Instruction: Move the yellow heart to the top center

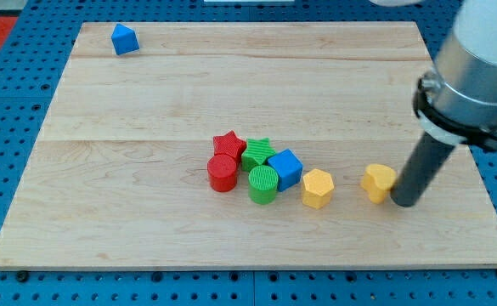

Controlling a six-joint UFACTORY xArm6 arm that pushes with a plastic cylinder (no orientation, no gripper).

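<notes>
The yellow heart (378, 181) lies on the wooden board (231, 85) at the view's lower right. My tip (403, 202) rests on the board just to the right of the heart, touching or almost touching its right side. The dark rod rises up and to the right from the tip into the grey arm body.
A yellow hexagon (318, 188) lies left of the heart. Further left sits a tight cluster: blue cube (285, 167), green cylinder (263, 184), green star (256, 153), red star (229, 144), red cylinder (223, 172). A blue triangular block (125, 39) sits at the top left.
</notes>
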